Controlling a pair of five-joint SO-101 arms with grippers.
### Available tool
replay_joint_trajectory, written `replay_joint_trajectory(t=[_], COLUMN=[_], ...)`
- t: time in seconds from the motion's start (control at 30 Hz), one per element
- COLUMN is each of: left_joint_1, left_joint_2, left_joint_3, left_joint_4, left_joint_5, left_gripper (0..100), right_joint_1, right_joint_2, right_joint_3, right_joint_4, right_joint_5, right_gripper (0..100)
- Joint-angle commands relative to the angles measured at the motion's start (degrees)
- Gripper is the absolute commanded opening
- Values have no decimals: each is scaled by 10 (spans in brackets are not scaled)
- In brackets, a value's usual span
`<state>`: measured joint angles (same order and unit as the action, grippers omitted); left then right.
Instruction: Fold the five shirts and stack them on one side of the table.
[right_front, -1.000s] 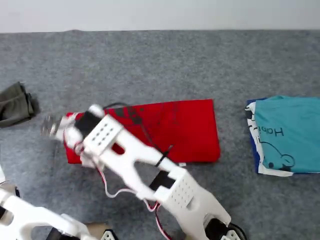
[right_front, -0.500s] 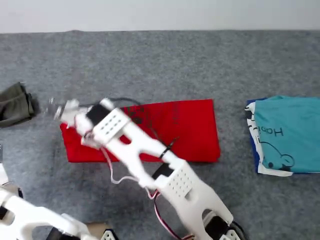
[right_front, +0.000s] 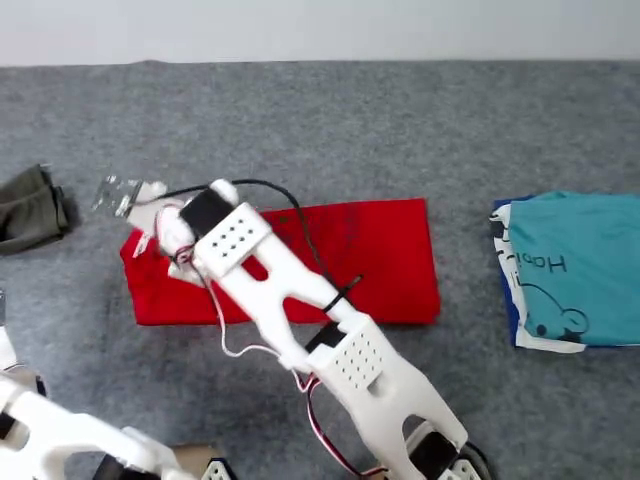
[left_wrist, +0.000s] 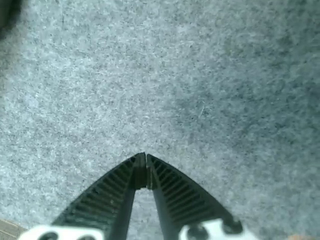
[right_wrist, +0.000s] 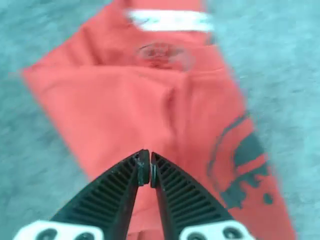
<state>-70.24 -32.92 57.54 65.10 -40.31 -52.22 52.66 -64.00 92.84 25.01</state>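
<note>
A red shirt (right_front: 370, 260) lies folded flat in the middle of the grey table. The right arm stretches across it from the near edge. My right gripper (right_front: 114, 192) is shut and hangs over the shirt's left part. From the right wrist, the right gripper (right_wrist: 145, 167) is over the red shirt (right_wrist: 150, 100), fingertips together with no cloth visible between them. My left gripper (left_wrist: 145, 170) is shut over bare grey carpet. A stack with a teal shirt (right_front: 575, 265) on top sits at the right edge. A dark olive shirt (right_front: 30, 208) lies crumpled at the left edge.
The left arm's white body (right_front: 60, 435) is at the near left corner. The table's far half (right_front: 330, 120) is bare grey carpet up to a white wall.
My right gripper has swung from the shirt's near left corner toward the far side. The shirt's left end has shifted slightly. The left arm has stayed still.
</note>
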Motion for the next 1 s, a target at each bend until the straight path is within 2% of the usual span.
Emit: replay_joint_trajectory(t=[0.0, 0.1, 0.2, 0.3, 0.4, 0.63, 0.73, 0.87, 0.97], left_joint_1=[3, -2, -3, -3, -3, -2, 2, 2, 2], left_joint_2=[-14, -15, -15, -15, -15, -15, -15, -15, -15], left_joint_3=[-7, -7, -17, -42, -72, -130, -138, -138, -138], left_joint_4=[1, 11, 46, 82, 107, 153, 158, 156, 156], left_joint_5=[-1, -1, -1, 0, 1, 1, 1, 1, 1], left_gripper=[6, 6, 6, 6, 6, 6, 6, 6, 6], right_joint_1=[-8, 14, 53, 86, 121, 255, 302, 364, 393], right_joint_2=[0, 1, -25, -56, -91, -196, -232, -245, -225], right_joint_3=[-28, -43, -44, -33, 4, 135, 187, 241, 265], right_joint_4=[44, 100, 102, 102, 102, 102, 102, 101, 95], right_joint_5=[2, -7, -49, -59, -61, -127, -146, -234, -281], right_gripper=[9, 9, 9, 9, 9, 17, 80, 205, 250])
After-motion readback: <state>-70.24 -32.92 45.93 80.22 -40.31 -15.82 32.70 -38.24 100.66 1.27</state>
